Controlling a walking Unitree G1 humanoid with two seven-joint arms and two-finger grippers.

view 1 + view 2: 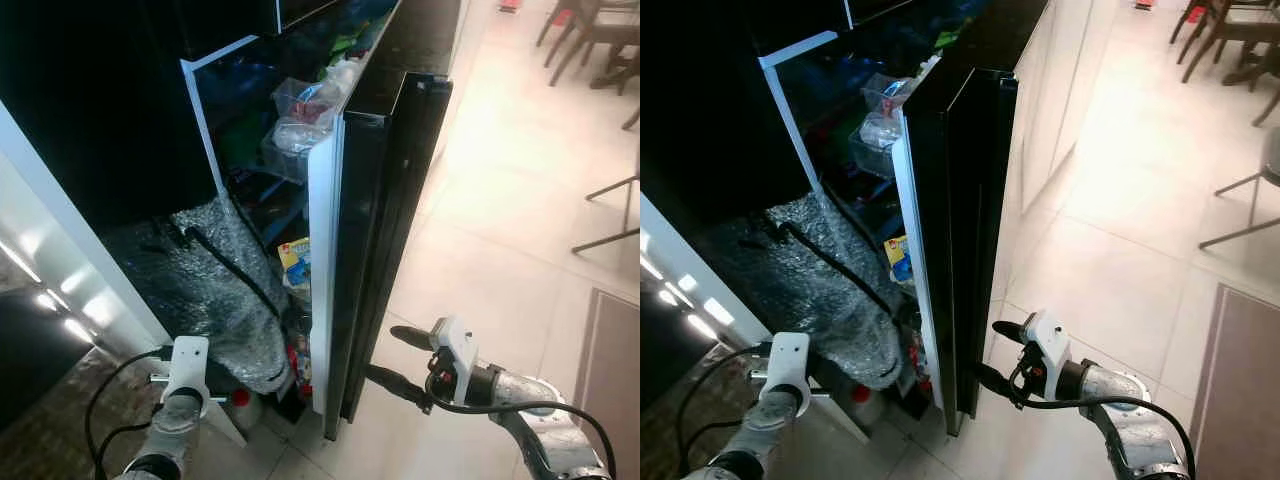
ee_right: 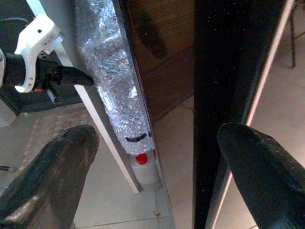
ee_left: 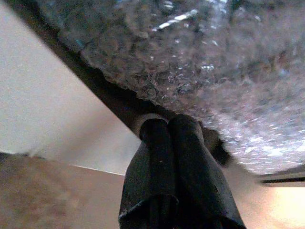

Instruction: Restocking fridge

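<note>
I judge the step in hand to be getting hold of the fridge door [image 1: 380, 240], which stands partly open with its black edge toward me, and to do it well I should bring my right gripper [image 1: 392, 358] square onto that edge, one finger on each face, and close only once both are past the lip, then move the door slowly so the packed shelves behind it are not jolted. My right fingers are spread wide, and the wrist view shows the dark door edge standing between them but not yet touched. My left gripper [image 3: 174, 138] has its two fingers pressed together with nothing between them, its tips right at the underside of the silver bubble-wrap bundle [image 1: 215, 285], low in the open fridge, near the white frame post [image 1: 205, 135]. A small white bottle with a red cap [image 2: 142, 168] stands on the floor just below that bundle (easy to knock over if I swing the door carelessly). Clear bags and containers [image 1: 305, 115] crowd the upper shelves, well above both grippers.
</note>
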